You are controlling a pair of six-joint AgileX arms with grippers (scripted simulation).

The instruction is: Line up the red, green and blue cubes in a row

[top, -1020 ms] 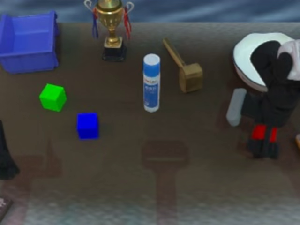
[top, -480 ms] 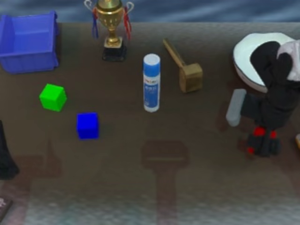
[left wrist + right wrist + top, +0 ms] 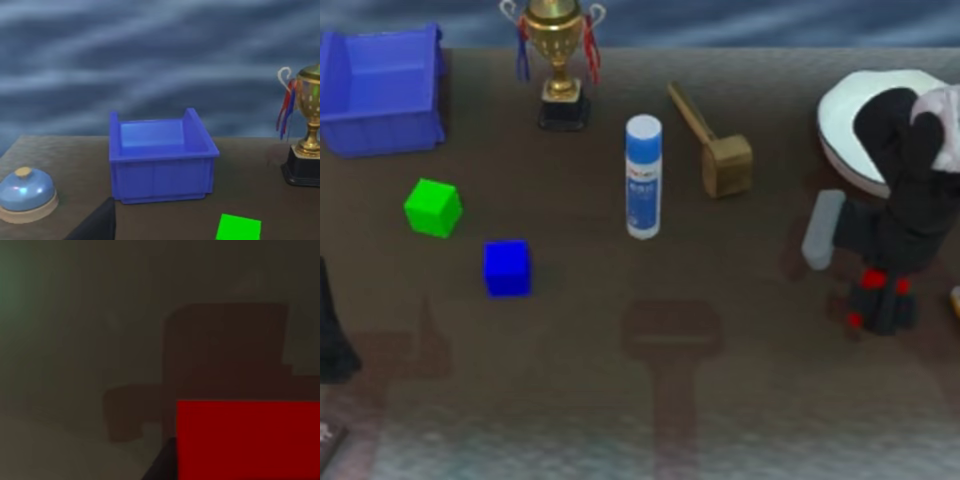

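The red cube point(image 3: 873, 279) sits at the table's right, mostly covered by my right gripper point(image 3: 880, 300), which is down over it and shut on it; only small red patches show around the fingers. In the right wrist view the red cube point(image 3: 247, 440) fills the near corner beside one dark finger point(image 3: 164, 465). The green cube point(image 3: 433, 207) and the blue cube point(image 3: 507, 267) rest apart at the left. My left gripper point(image 3: 332, 345) is parked at the left edge, open, with the green cube point(image 3: 239, 227) ahead of its finger point(image 3: 100, 225).
A large blue bin point(image 3: 382, 90) stands at the back left and a gold trophy point(image 3: 557, 60) beside it. A glue stick point(image 3: 643, 175) and a wooden mallet point(image 3: 720, 150) lie mid-table. A white dish point(image 3: 850, 110) flanks the right arm. A bell point(image 3: 25, 192) sits beside the bin.
My right gripper came down over the red cube and its fingers closed in, hiding most of the red. Over the last half second it held still. The left arm has not moved.
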